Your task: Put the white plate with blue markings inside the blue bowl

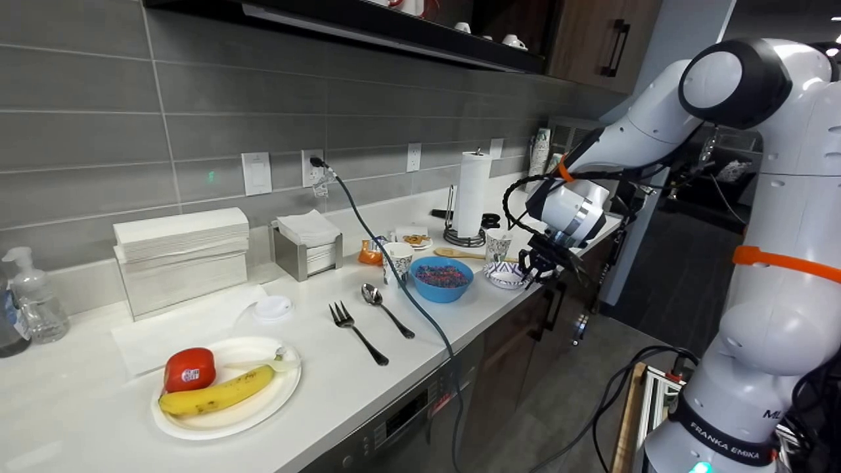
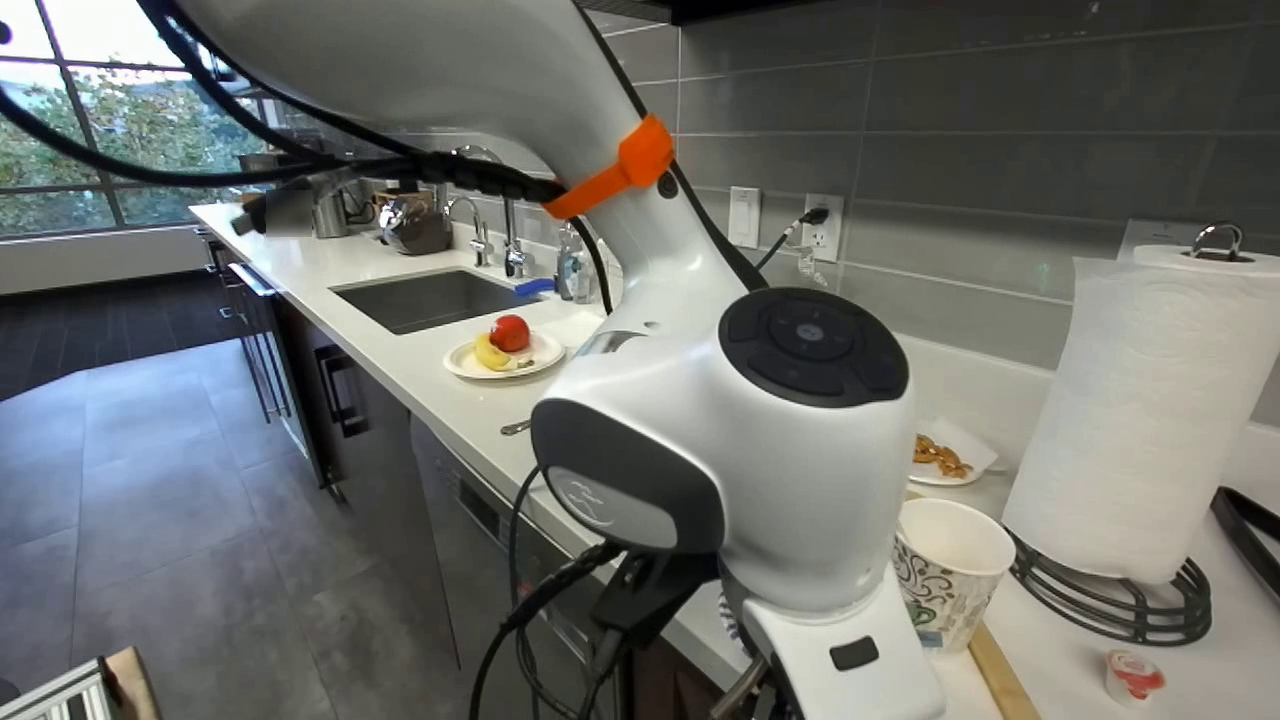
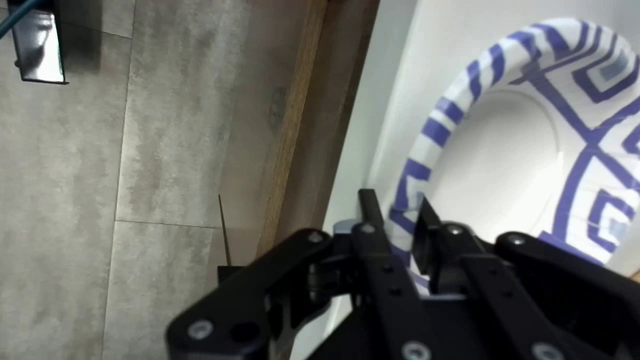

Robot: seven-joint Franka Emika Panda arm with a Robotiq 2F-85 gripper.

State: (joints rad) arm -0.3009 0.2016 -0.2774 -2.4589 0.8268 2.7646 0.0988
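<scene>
The white plate with blue markings (image 1: 499, 268) lies on the counter close to its front edge, to the right of the blue bowl in an exterior view. It fills the right side of the wrist view (image 3: 436, 131); only a sliver shows past the arm in an exterior view (image 2: 729, 615). My gripper (image 3: 396, 200) is partly open, one finger outside the plate's near rim and one inside, with a gap between them. The gripper (image 1: 533, 268) also shows at the plate's right side. The blue bowl (image 1: 437, 293) stands on the counter, holding small multicoloured bits. It is out of the wrist view.
A patterned cup (image 1: 499, 244) stands behind the plate, another cup (image 1: 397, 261) beside the bowl. A paper towel roll (image 1: 471, 197) stands behind. A wooden utensil (image 1: 456, 253) lies behind the bowl. A cable (image 1: 420, 309) hangs across the counter. A large plate (image 1: 266, 394) holds fruit.
</scene>
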